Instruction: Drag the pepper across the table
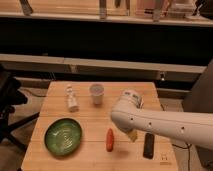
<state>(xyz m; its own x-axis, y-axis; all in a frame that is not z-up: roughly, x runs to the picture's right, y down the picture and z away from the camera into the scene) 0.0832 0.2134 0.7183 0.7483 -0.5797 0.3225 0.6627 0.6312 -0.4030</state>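
Pepper [109, 139] lies on table [115, 92] nr front edge, at 3 o'clock of green bowl [63, 135], w/ gripper [132, 135] just beside it at approx. 3 o'clock, btwn pepper & black phone [148, 145], under white arm [165, 122]; grip state: can't tell.

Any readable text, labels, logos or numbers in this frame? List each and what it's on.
No text can be read.
Dark logo mark on the table, at the corner by the phone: too small to read.
White bottle: any label is too blurred to read.
Cup, bowl, phone, pepper: no markings visible.
Tool, just right of the pepper: no markings visible.
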